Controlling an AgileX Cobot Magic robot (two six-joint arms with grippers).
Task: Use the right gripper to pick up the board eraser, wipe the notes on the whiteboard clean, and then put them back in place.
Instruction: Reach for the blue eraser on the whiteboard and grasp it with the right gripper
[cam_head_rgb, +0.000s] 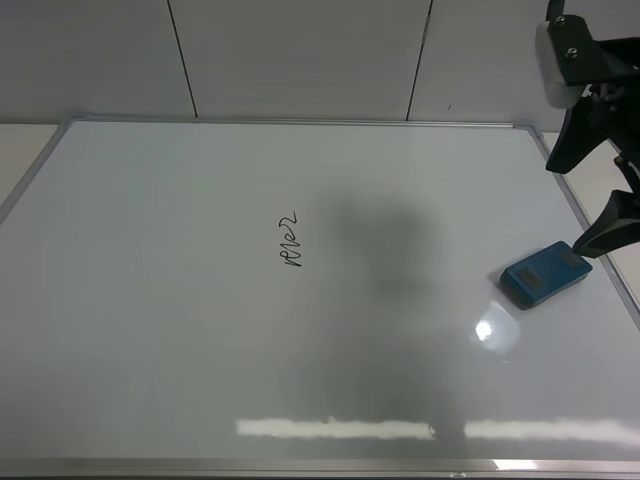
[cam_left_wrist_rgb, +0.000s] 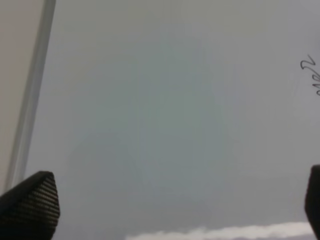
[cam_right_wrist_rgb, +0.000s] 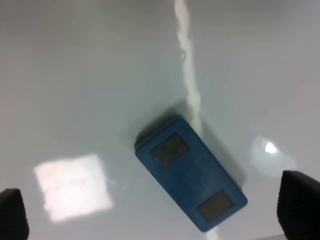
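Glossy whiteboard (cam_left_wrist_rgb: 160, 125) — black notes (cam_left_wrist_rgb: 312, 75), silver frame (cam_left_wrist_rgb: 32, 100)

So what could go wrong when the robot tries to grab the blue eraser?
The board eraser lies slanted between the open jaws of the right gripper, so they might pinch its corners and twist it loose. The whiteboard looks glossy, so a nudged eraser could slide away. The eraser also sits near the board's frame on the right, which a finger might bump.
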